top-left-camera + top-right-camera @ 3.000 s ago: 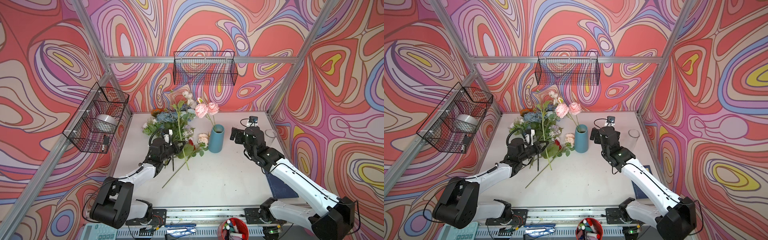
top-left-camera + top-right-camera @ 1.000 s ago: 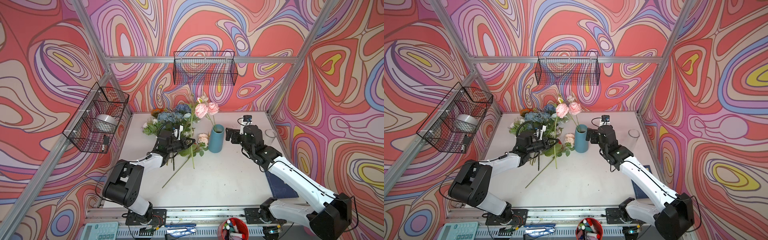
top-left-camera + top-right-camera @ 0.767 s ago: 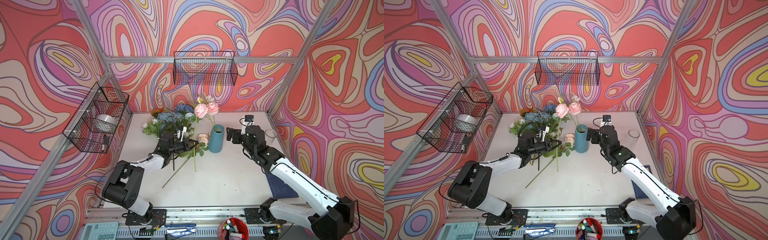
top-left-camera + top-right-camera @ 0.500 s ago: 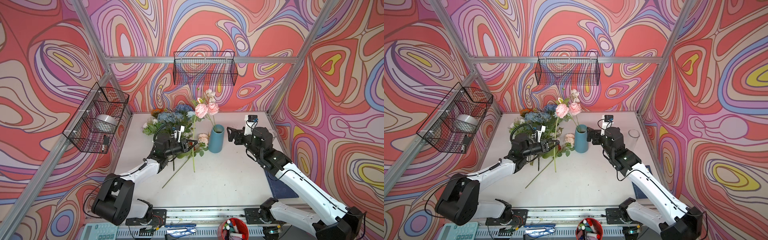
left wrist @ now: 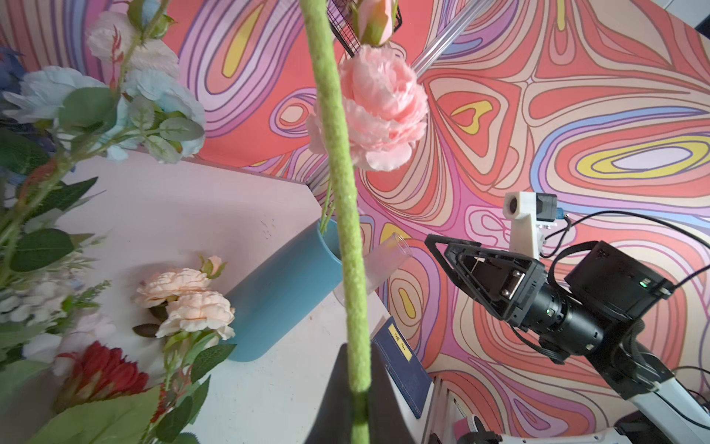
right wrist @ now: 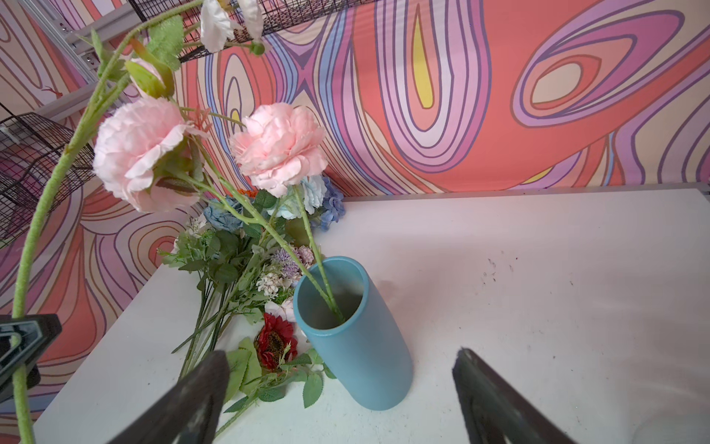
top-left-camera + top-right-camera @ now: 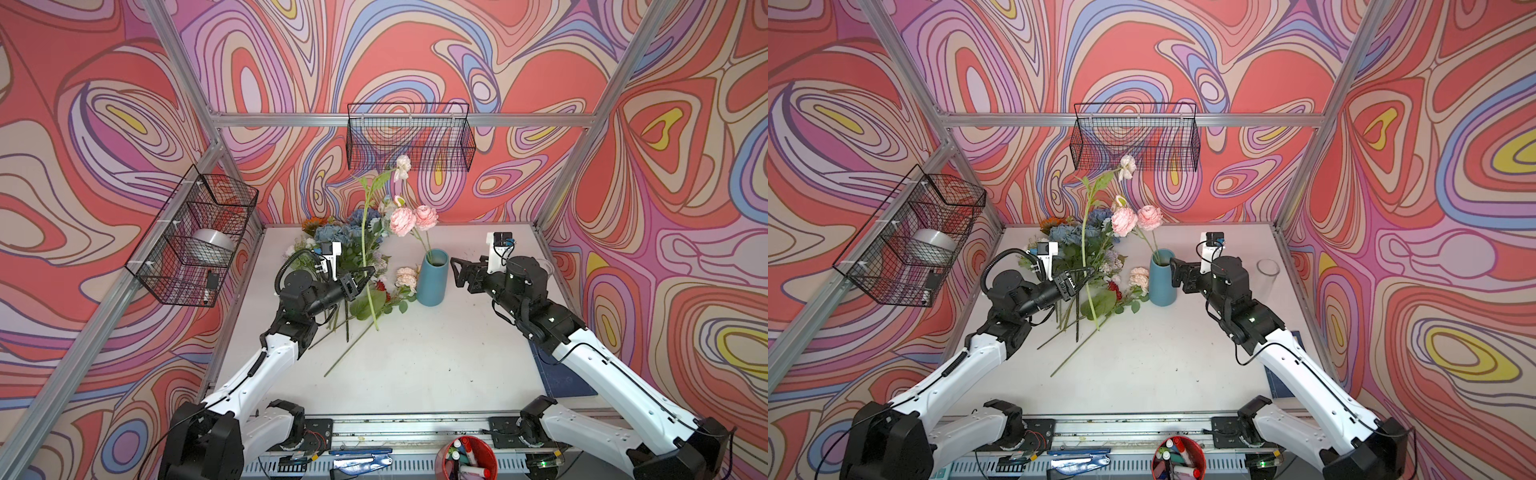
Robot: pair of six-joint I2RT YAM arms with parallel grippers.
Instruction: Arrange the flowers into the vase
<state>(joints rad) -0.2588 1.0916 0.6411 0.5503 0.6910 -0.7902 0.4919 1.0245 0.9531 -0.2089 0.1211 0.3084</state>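
Clamped left jaws hold a stem [image 7: 364, 241]; right jaws gape empty, three o'clock of vase [image 7: 432, 278]. White counter [image 7: 436, 357], swirled walls [image 7: 415, 50]. Right wrist view best shows vase's inside.

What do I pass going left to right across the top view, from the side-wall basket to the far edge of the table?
wire basket → left gripper, shut on the long-stemmed flower → red daisy → peach bloom → blue vase → right gripper, open → clear glass
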